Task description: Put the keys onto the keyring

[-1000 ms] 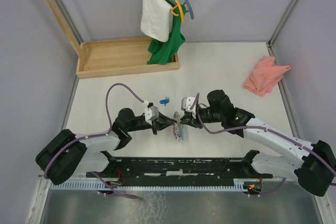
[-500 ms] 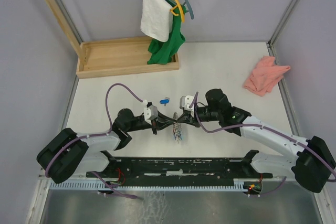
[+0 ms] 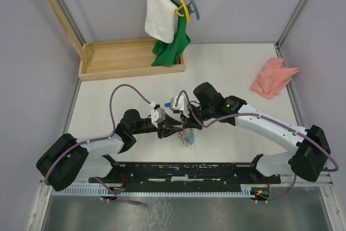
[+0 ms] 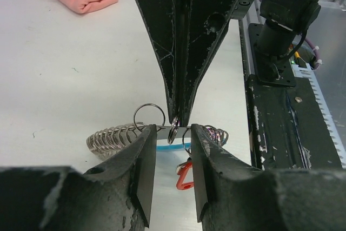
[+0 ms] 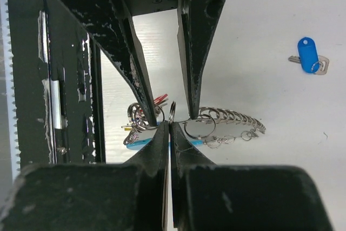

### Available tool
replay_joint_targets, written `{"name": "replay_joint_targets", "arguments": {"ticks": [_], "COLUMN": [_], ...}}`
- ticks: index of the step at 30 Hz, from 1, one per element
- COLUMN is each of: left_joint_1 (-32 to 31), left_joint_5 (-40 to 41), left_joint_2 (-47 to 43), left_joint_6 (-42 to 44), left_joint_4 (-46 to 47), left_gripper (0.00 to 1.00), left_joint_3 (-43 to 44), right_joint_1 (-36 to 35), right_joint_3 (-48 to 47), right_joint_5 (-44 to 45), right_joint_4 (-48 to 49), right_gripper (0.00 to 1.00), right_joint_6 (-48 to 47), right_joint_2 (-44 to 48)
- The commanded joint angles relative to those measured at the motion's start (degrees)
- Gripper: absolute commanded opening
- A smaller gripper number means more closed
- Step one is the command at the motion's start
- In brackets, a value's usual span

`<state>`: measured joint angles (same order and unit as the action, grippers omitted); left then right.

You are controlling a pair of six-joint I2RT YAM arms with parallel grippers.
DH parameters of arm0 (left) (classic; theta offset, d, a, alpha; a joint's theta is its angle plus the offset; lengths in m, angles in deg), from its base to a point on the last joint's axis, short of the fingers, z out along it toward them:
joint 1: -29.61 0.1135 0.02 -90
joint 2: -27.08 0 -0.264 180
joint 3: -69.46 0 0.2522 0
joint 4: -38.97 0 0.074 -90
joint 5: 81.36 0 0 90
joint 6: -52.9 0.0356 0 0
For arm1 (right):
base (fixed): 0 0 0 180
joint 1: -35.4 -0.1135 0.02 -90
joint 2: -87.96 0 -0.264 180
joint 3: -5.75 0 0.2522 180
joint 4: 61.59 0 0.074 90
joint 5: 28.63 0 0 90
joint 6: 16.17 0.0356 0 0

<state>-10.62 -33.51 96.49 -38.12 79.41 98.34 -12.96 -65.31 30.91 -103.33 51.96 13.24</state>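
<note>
We saw both claws meet low over the surface [image 3: 238, 74], toward the middle of its near edge. The right claw [image 5: 169, 127] was clenched, its tips pinching the small keyring [image 5: 172, 111]. The left claw [image 4: 173, 136] was released, its two fingers [image 4: 145, 155] apart on either side of that ring; we could not tell whether they touched it. Beneath them hung a bundle of rings with a coiled chain [image 4: 111, 136] and a red tag [image 4: 184, 170]. The blue key [image 5: 309, 55] lay alone on the surface, just beyond the claws toward the far edge. A pink cloth [image 3: 273, 77] sat by the right edge.
</note>
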Motion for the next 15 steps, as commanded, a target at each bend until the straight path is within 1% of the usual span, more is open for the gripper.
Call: {"name": "replay_joint_targets", "arguments": {"ticks": [1,4,7,15], "left_joint_1": [-0.11,-0.11,-0.11,-0.06], "left_joint_5": [-2.72,-3.50,-4.22,-4.52], "left_joint_2": [-0.31,0.30,1.09,1.36], "left_joint_6": [2.28,1.76,1.38,2.06], "left_joint_4": [0.83,1.72,2.13,0.31], "left_gripper": [0.39,0.39,0.38,0.23], "left_joint_3": [2.20,2.26,2.45,2.98], "right_joint_1": [-2.64,-3.84,-4.64,-5.63], "right_joint_3": [-9.33,-13.06,-15.19,-18.66], "right_joint_5": [4.91,6.01,6.33,7.82], "right_joint_4": [-12.29,-16.41,-18.00,-22.00], "right_gripper": [0.01,0.01,0.01,0.01], "right_joint_6": [-3.21,-3.86,-4.33,-6.39], "right_joint_2": [-3.26,-5.68,-7.08,-9.69]}}
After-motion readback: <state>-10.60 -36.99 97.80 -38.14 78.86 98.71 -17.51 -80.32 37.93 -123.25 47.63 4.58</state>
